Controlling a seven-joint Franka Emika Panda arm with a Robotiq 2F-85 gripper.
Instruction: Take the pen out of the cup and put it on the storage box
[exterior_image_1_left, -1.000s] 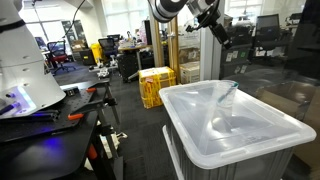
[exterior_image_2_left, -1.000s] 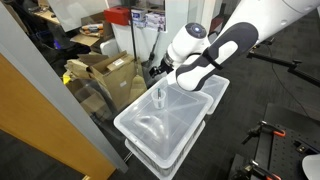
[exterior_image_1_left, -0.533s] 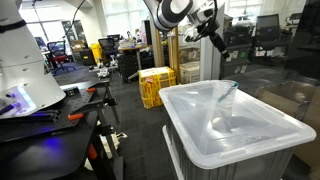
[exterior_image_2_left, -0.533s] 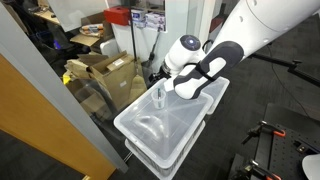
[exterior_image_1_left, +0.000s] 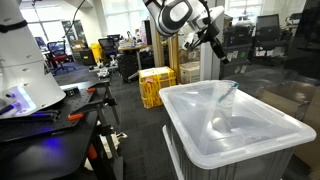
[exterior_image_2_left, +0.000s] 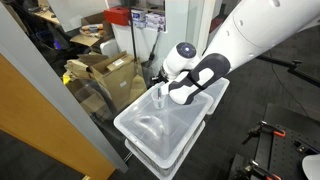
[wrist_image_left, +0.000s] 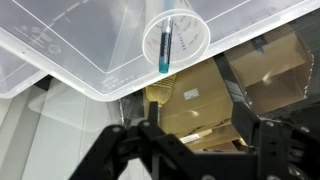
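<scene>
The clear cup (wrist_image_left: 176, 37) stands on the lid of the big translucent storage box (wrist_image_left: 70, 45), near the lid's edge. The dark teal pen (wrist_image_left: 163, 50) stands inside the cup. In both exterior views the cup (exterior_image_1_left: 228, 96) (exterior_image_2_left: 158, 97) is upright on the box (exterior_image_1_left: 250, 140) (exterior_image_2_left: 150, 130). My gripper (wrist_image_left: 198, 135) is open and empty, and its two black fingers frame the lower part of the wrist view. It hangs in the air above and beside the cup (exterior_image_1_left: 218, 50), touching nothing. The white arm (exterior_image_2_left: 195, 75) hides most of the gripper in an exterior view.
Cardboard boxes (wrist_image_left: 270, 70) (exterior_image_2_left: 110, 75) lie on the floor beyond the box. A yellow crate (exterior_image_1_left: 155, 85) stands behind it. A desk with tools (exterior_image_1_left: 50, 110) is at the side. A glass panel (exterior_image_2_left: 40, 90) runs along the box.
The arm has swung down and closer to the cup. The gripper stays open and empty. The cup, pen and box have not moved.
</scene>
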